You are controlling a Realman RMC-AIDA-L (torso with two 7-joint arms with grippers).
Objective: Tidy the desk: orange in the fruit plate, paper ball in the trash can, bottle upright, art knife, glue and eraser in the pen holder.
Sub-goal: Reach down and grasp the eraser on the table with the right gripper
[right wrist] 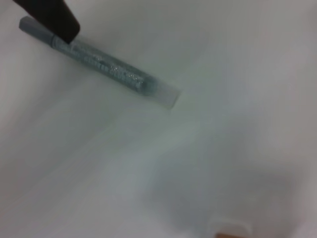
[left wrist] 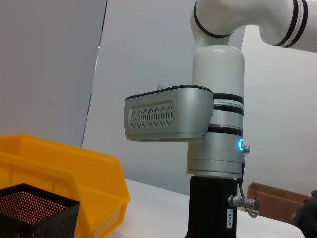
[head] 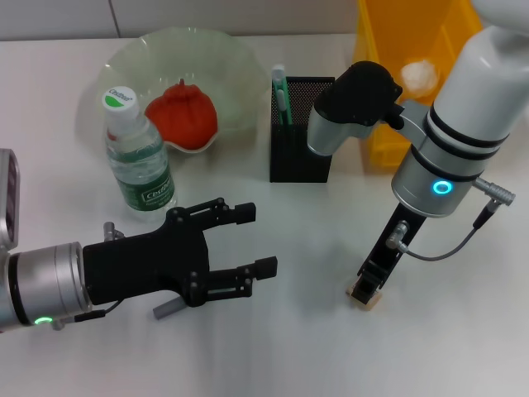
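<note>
With the right gripper (head: 367,291) down on the tiny eraser (head: 366,298), its finger gap unreadable, the block could squirt sideways; the left gripper (head: 248,241) hovers spread wide

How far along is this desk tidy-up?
Done: orange in the fruit plate, paper ball in the trash can, bottle upright. In hand: right gripper is down at the eraser. Left: a grey pen-like item lies beneath the open left gripper, outside the pen holder.
</note>
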